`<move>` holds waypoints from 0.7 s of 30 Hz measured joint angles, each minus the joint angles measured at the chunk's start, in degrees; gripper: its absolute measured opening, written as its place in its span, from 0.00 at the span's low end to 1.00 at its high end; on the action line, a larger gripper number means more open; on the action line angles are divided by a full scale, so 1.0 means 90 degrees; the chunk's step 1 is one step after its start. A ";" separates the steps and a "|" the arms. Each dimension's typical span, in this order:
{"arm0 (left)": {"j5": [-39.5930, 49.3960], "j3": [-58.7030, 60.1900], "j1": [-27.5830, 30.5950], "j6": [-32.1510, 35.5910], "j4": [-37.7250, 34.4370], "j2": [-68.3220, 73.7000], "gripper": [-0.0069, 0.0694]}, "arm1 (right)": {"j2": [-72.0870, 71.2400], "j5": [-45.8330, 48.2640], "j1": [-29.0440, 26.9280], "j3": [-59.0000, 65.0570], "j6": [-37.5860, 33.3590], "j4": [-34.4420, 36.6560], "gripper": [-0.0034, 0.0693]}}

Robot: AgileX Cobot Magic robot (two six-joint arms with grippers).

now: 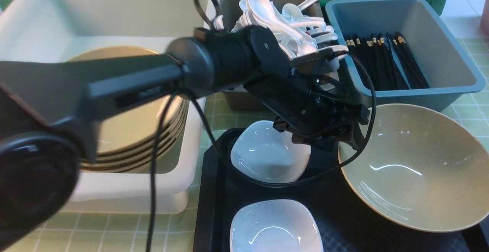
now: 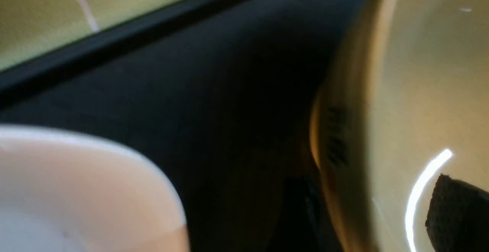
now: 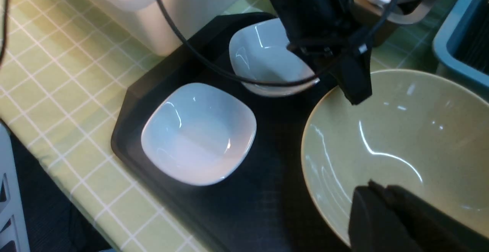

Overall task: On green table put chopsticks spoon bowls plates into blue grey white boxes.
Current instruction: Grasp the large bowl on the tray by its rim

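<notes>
Tray (image 1: 212, 206) partly hidden by left gripper (image 1: 348, 140), prob open

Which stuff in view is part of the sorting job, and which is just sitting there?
Job: loose bowl, far plate, near plate, stacked bowls, spoons, chopsticks, white box, grey box, blue box, green table, black tray.
Bystanders: pale pink object at far right edge.

Bright glare on bowl (image 3: 401, 130); left-wrist blur
</notes>
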 joint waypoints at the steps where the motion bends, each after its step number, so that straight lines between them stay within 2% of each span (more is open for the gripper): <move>1: -0.0028 -0.0019 0.0000 0.0000 -0.0029 0.0054 0.60 | -0.0007 0.0000 0.0000 0.0000 0.0000 0.0000 0.09; 3: -0.0050 -0.0026 0.0000 0.0000 -0.0093 0.0127 0.53 | -0.0007 0.0000 0.0000 0.0006 0.0000 0.0000 0.09; 5: 0.0017 -0.0039 0.0000 0.0027 -0.0116 0.0152 0.37 | -0.0007 -0.0006 0.0000 0.0006 0.0000 0.0000 0.10; 6: 0.0062 -0.0065 0.0000 0.0051 -0.0116 0.0152 0.31 | -0.0007 -0.0015 0.0000 0.0006 0.0000 0.0000 0.10; 7: 0.0072 -0.0065 0.0000 0.0051 -0.0116 0.0152 0.29 | -0.0007 -0.0022 0.0000 0.0006 0.0000 0.0000 0.10; 8: 0.0140 -0.0093 0.0000 0.0051 -0.0105 0.0152 0.19 | -0.0007 -0.0072 0.0018 0.0006 0.0000 0.0000 0.10; 9: 0.0195 -0.0089 0.0000 0.0065 -0.0113 0.0145 0.15 | -0.0007 -0.0112 0.0040 0.0006 0.0000 0.0000 0.10; 11: 0.0314 -0.0089 0.0000 0.0102 -0.0113 0.0094 0.11 | -0.0007 -0.0201 0.0116 0.0006 0.0000 0.0000 0.10; 17: 0.0917 -0.0089 0.0007 0.0412 0.0087 -0.0430 0.12 | -0.0007 -0.0353 0.0418 0.0006 -0.0029 0.0037 0.11; 21: 0.1406 -0.0089 0.0247 0.0484 0.0204 -0.1238 0.12 | 0.0000 -0.0607 0.0651 -0.0044 -0.0177 0.0100 0.11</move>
